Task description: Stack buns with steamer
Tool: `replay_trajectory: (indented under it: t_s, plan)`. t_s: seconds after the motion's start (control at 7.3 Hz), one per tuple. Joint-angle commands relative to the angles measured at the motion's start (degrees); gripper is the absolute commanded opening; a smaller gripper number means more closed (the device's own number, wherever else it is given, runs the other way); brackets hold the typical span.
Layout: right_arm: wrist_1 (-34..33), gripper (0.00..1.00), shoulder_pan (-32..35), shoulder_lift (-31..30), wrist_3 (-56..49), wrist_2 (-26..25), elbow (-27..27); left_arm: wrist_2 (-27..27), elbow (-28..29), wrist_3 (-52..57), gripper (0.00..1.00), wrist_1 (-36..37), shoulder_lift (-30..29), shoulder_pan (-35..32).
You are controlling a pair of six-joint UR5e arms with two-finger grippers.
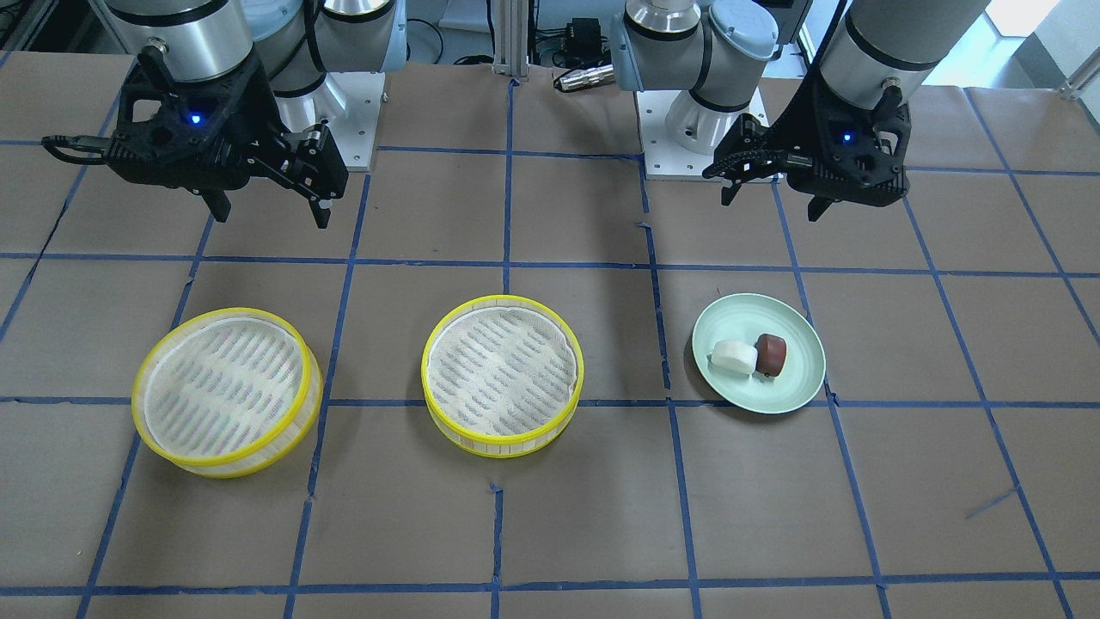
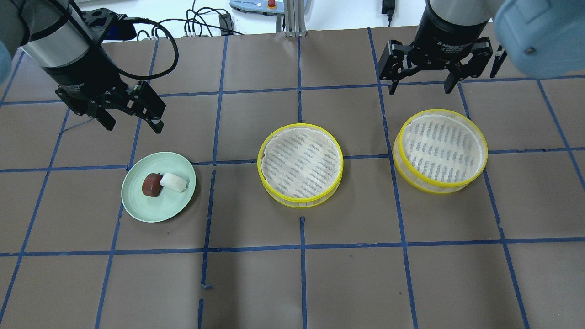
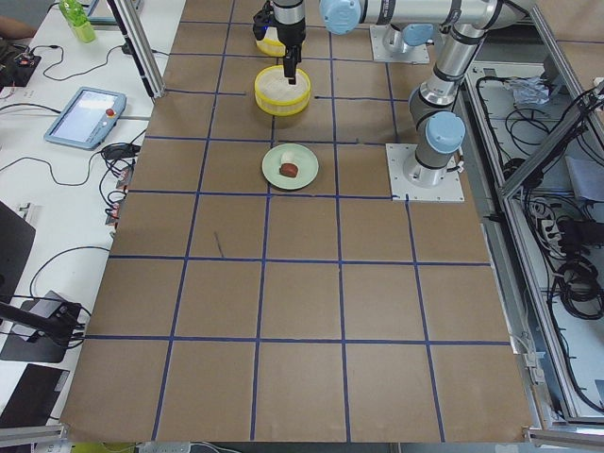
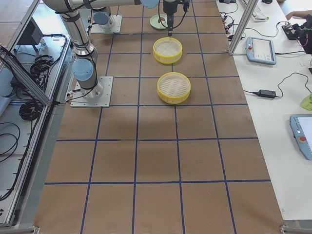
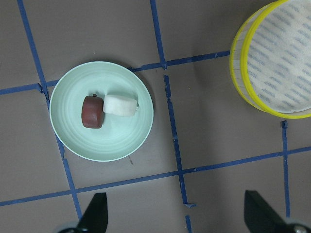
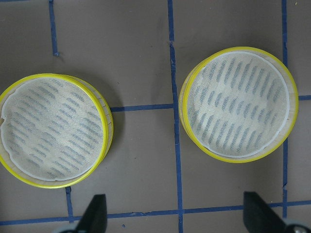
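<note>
Buns (image 2: 164, 183) touching, on green plate (image 2: 155, 208) | left jaws spread | right jaws spread

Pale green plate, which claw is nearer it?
Left. The left claw hovers high above the table, well away from the pale green round plate; the right claw hangs farther off, high above the yellow-rimmed steamer baskets.

Both arms hang raised, the left hand (image 2: 133, 121) and the right hand (image 2: 421, 87) pointing down, fingers spread wide.
</note>
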Motion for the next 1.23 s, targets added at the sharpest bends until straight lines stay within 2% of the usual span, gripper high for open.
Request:
replay_trajectory:
  t_s: [0.0,0.27,0.55,0.68,0.82,1.1]
  plan:
    - [0.2,1.00,0.0,0.0,0.0,-0.1,0.0,0.0,-0.4,0.2,1.00,-0.1,0.2,0.0]
    - [0.2,1.00,0.0,-0.1,0.0,-0.1,0.0,-0.1,-1.0,1.0,1.00,0.5,0.9,1.0]
    - [1.1,1.00,-3.5,0.1,-2.9,-0.5,0.1,0.4,-1.8,8.9,1.00,0.6,0.7,3.9]
    - [3.1,1.00,-9.5,0.1,-10.5,0.0,0.2,-0.1,-5.0,10.0,1.00,4.7,-0.6,8.4]
    - [3.7,1.00,-15.6,-0.1,-17.4,0.2,0.2,-0.3,-9.6,13.9,1.00,12.3,-2.2,11.4]
    - [3.8,1.00,-27.3,0.0,-31.9,-0.2,2.2,0.0,-14.4,15.6,1.00,22.0,-9.2,11.7]
